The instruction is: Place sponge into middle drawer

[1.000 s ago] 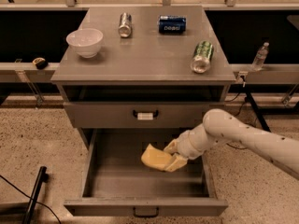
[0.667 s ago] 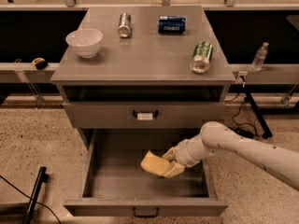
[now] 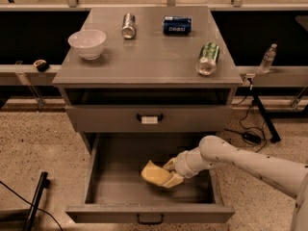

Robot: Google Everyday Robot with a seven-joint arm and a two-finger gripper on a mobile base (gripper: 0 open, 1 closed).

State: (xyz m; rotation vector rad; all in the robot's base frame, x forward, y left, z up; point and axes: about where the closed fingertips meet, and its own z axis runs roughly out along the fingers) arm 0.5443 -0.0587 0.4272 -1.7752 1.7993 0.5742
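The pale yellow sponge (image 3: pixel 157 174) is low inside the open middle drawer (image 3: pixel 100 170), close to its floor, right of centre. My gripper (image 3: pixel 172 173) reaches down into the drawer from the right and is opening at the sponge's right end. The drawer is pulled far out, its front with the plain dark handle (image 3: pixel 149 219) nearest the camera. The white arm (image 3: pixel 240 161) comes in from the lower right.
Above is a closed drawer front with a white-tagged handle (image 3: pixel 149 119). On the cabinet top (image 3: pixel 149 57) stand a white bowl (image 3: pixel 87 43), a silver can (image 3: pixel 128 26), a blue can (image 3: pixel 177 25) and a green can (image 3: pixel 207 58). A water bottle (image 3: pixel 267 57) stands at the right.
My gripper has carried the sponge down and slightly left, deeper into the open drawer. The sponge is now lower, near the drawer floor.
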